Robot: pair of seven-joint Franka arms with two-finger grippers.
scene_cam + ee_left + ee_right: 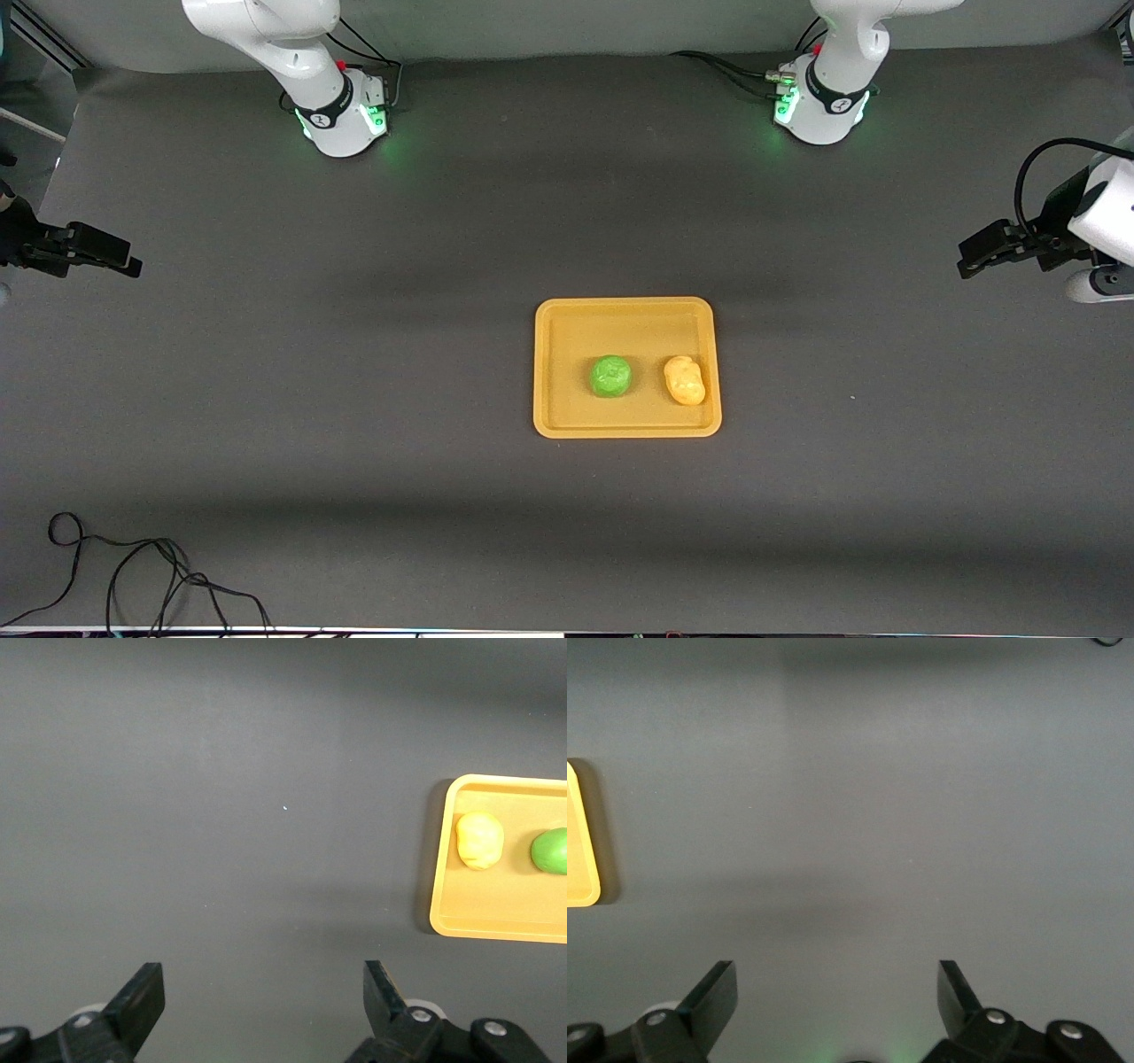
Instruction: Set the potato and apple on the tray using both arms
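The yellow-orange tray [567,319] lies mid-table. The green apple [610,376] rests on it near its middle. The lumpy yellow potato [685,380] rests on it beside the apple, toward the left arm's end. My left gripper [970,261] is open and empty, held over bare table at the left arm's end. Its wrist view shows the gripper [264,988], the tray [461,921], the potato [479,840] and the apple [551,851]. My right gripper [133,264] is open and empty over the right arm's end. Its wrist view shows the gripper [836,985] and a tray corner [578,850].
Black cables [133,576] lie near the table's front edge at the right arm's end. The two arm bases [345,115] [819,111] with green lights stand along the edge farthest from the front camera. The dark mat [354,399] surrounds the tray.
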